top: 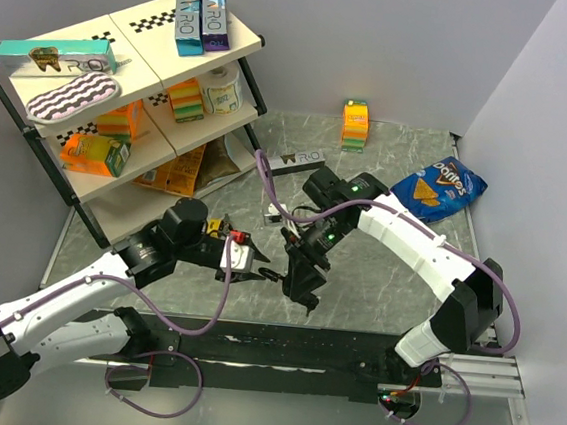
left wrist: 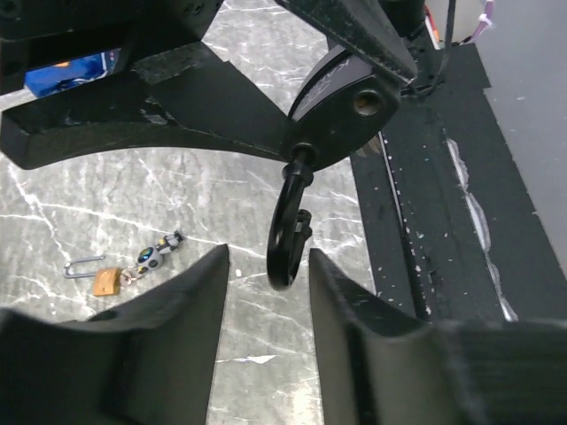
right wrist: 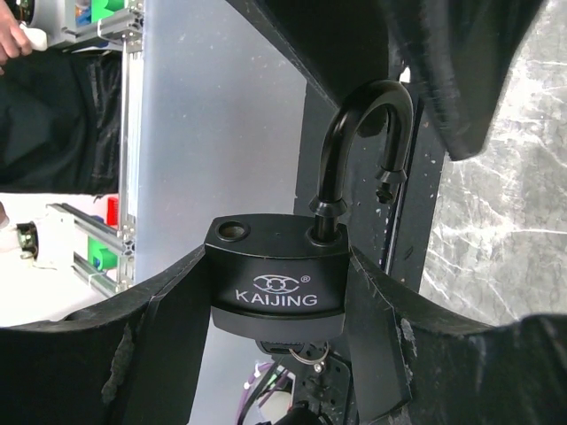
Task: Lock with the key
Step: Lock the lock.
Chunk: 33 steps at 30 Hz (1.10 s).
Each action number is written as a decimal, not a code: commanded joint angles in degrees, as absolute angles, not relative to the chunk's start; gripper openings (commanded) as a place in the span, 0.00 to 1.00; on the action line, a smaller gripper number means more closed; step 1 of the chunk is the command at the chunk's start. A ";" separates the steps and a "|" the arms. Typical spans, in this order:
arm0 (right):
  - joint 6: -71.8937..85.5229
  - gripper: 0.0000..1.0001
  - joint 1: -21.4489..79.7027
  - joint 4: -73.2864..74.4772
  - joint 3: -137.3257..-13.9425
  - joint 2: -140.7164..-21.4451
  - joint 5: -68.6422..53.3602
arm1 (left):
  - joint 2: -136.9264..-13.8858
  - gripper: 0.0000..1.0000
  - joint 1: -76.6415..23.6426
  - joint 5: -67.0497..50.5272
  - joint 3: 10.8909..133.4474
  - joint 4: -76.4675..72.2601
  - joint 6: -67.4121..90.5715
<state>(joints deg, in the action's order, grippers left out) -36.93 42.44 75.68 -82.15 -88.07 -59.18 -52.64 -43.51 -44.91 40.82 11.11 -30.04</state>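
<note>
Now the right gripper (right wrist: pixel 279 266) has the lock (right wrist: pixel 275 297), black-bodied, clamped square between its fingers, with the shackle (right wrist: pixel 354 115) out and turned away from its empty hole (right wrist: pixel 233 232). The left gripper (left wrist: pixel 267 257) is partly open and closing, the shackle between its fingers and seemingly untouched, and the key (left wrist: pixel 128 273) is in the bottom end of the lock, its ring hanging there. I'd pinch the shackle at its curve, swing the free end over the hole, then press straight in while the right holds firm; a skewed push would likely jam.
</note>
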 commanded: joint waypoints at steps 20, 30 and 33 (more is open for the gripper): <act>-28.76 0.89 43.86 65.43 -82.19 -79.39 -55.21 | -51.51 0.01 -46.58 -42.28 43.06 11.96 -26.04; -24.35 1.00 31.48 53.55 -75.06 -68.21 -48.69 | -50.89 0.01 -46.14 -43.59 50.09 13.10 -10.38; -25.83 1.00 28.30 51.16 -71.12 -64.52 -51.06 | -51.85 0.01 -44.83 -45.26 51.50 11.52 -4.76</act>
<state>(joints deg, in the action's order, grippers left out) -25.71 31.46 56.86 -75.00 -68.20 -48.88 -52.23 -45.98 -40.62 45.91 18.55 -13.58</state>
